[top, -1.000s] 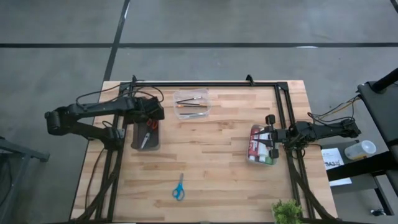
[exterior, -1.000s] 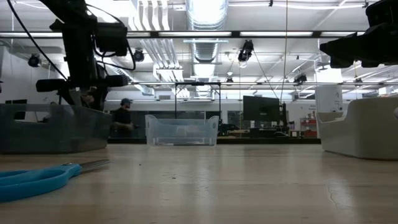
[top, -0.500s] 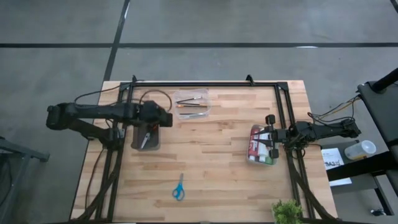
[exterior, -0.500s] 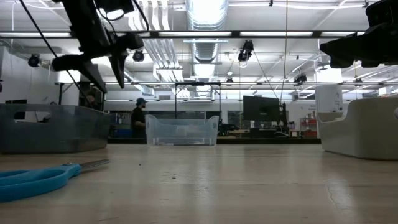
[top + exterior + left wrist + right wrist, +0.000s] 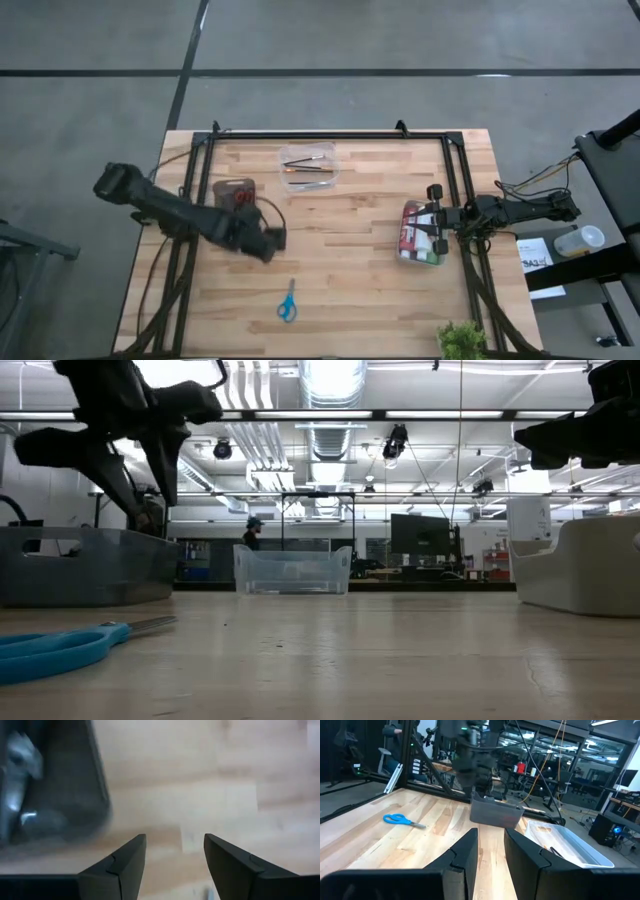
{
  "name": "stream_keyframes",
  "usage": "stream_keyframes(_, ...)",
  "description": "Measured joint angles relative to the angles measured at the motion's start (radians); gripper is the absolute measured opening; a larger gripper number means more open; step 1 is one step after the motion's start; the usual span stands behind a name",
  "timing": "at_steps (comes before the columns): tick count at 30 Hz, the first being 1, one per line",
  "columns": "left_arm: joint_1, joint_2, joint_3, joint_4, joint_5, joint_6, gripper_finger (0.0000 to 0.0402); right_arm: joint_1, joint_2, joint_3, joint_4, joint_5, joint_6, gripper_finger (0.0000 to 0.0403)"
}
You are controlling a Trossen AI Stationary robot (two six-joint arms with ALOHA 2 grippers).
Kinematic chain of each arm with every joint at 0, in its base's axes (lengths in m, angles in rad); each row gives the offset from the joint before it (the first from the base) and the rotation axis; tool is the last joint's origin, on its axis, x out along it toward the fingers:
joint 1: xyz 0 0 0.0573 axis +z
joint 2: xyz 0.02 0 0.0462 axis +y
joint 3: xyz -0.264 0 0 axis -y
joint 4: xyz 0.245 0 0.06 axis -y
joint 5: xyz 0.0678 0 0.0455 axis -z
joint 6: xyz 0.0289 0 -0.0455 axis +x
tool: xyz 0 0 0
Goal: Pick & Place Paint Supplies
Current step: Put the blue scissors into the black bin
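Butcher-block wooden table [image 5: 340, 270] under a black frame, grey concrete floor all around, big open workshop with ceiling lights visible beyond in the low view.

Left gripper [image 5: 268, 243] out over bare wood, just past the dark grey bin [image 5: 236, 193] and between it and the blue scissors [image 5: 287, 302]. Fingers [image 5: 125, 862] spread well apart, nothing between them, only tabletop showing through the gap in the left wrist view. Hangs above the surface in the low view, not touching anything.

Right gripper [image 5: 438, 232] parked at the table's right edge, right by the white bin [image 5: 408, 212]. Fingers [image 5: 465, 852] with a narrow gap between them, nothing in it.

Paint bottles [image 5: 412, 243] packed into that white bin, red and green ones visible plus white caps. Brushes [image 5: 306, 167] lying flat in the clear tray [image 5: 308, 150] near the far edge, roughly centre. Something red and a pale thing inside the dark grey bin, can't tell what exactly.

Small green plant [image 5: 461, 343] at the near right corner. Person [image 5: 252, 532] standing far back in the room in the low view, well away from the table.
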State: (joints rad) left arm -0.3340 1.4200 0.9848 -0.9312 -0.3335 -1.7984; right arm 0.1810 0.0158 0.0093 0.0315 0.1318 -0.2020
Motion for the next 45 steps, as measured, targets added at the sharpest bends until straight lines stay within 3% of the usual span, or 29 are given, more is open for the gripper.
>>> stream_keyframes(5,-0.125,0.172,0.127,0.023,0.016,-0.015,0.0210,0.000,0.000,0.000,0.000,0.000,0.000,0.0091)
stream_keyframes(9,-0.196,0.324,0.275,0.022,0.062,0.069,0.0210,0.000,0.000,0.000,0.000,0.000,0.000,0.0091)
stream_keyframes(17,-0.261,0.529,0.456,0.026,0.195,0.143,0.0210,0.000,0.000,0.000,0.000,0.000,0.000,0.0091)
stream_keyframes(23,-0.293,0.616,0.469,0.152,0.269,0.116,0.0210,0.000,0.000,0.000,0.000,0.000,0.000,0.0091)
stream_keyframes(45,-0.300,0.636,0.405,0.156,0.282,0.041,0.0209,0.000,0.000,0.000,0.000,0.000,0.000,0.0091)
